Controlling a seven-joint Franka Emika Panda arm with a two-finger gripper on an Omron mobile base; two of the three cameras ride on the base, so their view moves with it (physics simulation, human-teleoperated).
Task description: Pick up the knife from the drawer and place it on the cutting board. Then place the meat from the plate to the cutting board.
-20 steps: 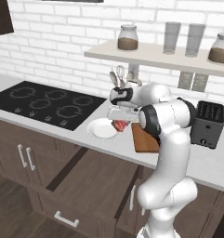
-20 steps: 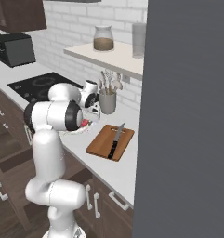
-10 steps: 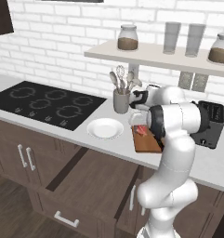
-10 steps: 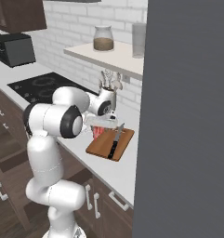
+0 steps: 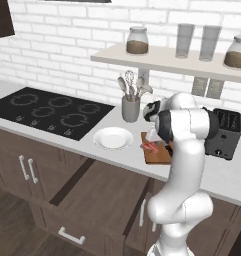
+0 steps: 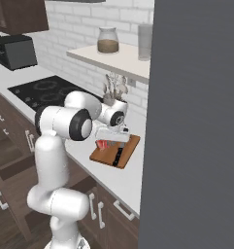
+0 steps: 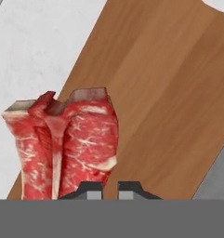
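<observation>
A: The two-finger gripper (image 6: 107, 142) has come down over the rectangular reddish-brown wooden cutting board (image 6: 129, 147), lower than half a second ago and further from the round plain white plate (image 5: 112, 138).

B: And the small red and pink slab of raw meat (image 7: 67, 142) is still with it. In the hand view it sits right at the dark fingertips (image 7: 91, 190), which stand close together with a narrow gap; whether they pinch the meat I cannot tell.

A: From the left base view the meat (image 5: 150, 146) lies at the board's near left part (image 5: 154, 156), directly under the hand. A second ago it was over the plate, now bare, off to the hand's left.

B: The small knife with the silver-grey blade and black handle (image 6: 119, 154) lies along the board just right of the gripper, unmoved.

A: The wide dark brown wooden drawer (image 5: 94, 195) hangs open below and left of the hand, as before.
</observation>
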